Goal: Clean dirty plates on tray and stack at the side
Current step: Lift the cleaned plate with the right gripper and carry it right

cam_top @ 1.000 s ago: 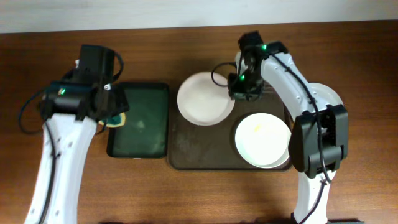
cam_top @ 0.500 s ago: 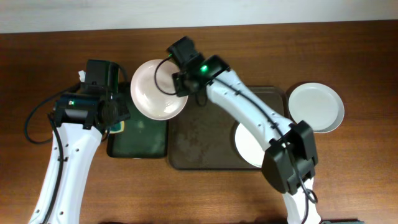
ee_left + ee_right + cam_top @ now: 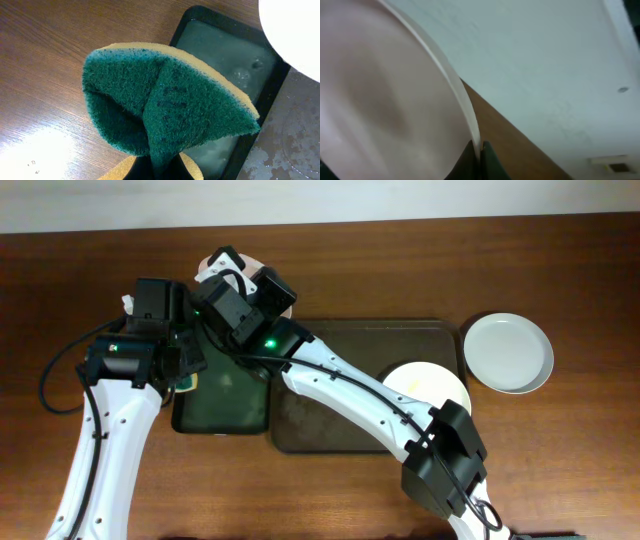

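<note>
Plates: the held plate (image 3: 380, 100) hangs tilted over the table just behind the green tray (image 3: 225, 395), its rim clamped between the fingers of the right gripper (image 3: 479, 150). A second plate (image 3: 425, 385) lies on the brown tray (image 3: 330, 430), partly under the right arm. A third plate (image 3: 508, 352) sits on the table just right of that tray. The left gripper (image 3: 159, 169) pinches a folded green-and-yellow sponge (image 3: 165, 105) at the green tray's left rim.

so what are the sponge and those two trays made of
Sponge: soft yellow foam with a coarse green fibrous scouring face, folded over. Brown tray: probably plastic, matt, with a blotchy surface. Green tray: likely plastic too, dark, with a wet-looking sheen.
</note>
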Action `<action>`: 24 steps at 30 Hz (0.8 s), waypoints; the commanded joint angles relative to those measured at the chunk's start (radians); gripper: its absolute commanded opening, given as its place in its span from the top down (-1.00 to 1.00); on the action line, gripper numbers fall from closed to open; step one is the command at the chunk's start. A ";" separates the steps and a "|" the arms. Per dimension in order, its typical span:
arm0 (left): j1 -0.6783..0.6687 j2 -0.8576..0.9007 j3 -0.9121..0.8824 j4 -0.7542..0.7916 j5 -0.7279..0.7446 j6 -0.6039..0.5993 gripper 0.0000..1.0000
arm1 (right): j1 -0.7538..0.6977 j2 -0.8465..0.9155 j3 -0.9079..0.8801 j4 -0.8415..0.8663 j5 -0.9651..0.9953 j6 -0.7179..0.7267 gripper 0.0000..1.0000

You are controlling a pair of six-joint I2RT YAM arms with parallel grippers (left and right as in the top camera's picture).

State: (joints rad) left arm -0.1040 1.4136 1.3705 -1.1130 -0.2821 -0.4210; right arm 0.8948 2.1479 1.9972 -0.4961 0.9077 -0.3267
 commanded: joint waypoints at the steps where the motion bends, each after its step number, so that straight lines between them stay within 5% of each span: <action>1: -0.018 0.001 -0.002 -0.002 -0.018 -0.014 0.99 | 0.068 -0.008 0.019 0.015 0.050 -0.043 0.92; 8: -0.018 0.001 -0.002 -0.002 -0.017 -0.014 0.99 | 0.066 -0.008 0.019 -0.039 -0.008 0.114 0.92; 12: -0.018 0.001 -0.002 -0.002 -0.006 -0.013 0.98 | 0.017 -0.008 0.019 -0.270 -0.483 0.449 0.92; 20: -0.018 0.001 -0.002 0.002 0.086 -0.013 1.00 | -0.349 -0.060 0.019 -0.424 -1.255 0.554 0.92; 24: -0.018 0.001 -0.002 0.017 0.176 -0.010 1.00 | -0.609 -0.085 0.019 -0.638 -1.265 0.540 0.92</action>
State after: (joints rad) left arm -0.1169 1.4139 1.3701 -1.1057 -0.1875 -0.4213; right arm 0.4202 2.1311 2.0048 -1.0435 -0.2638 0.2100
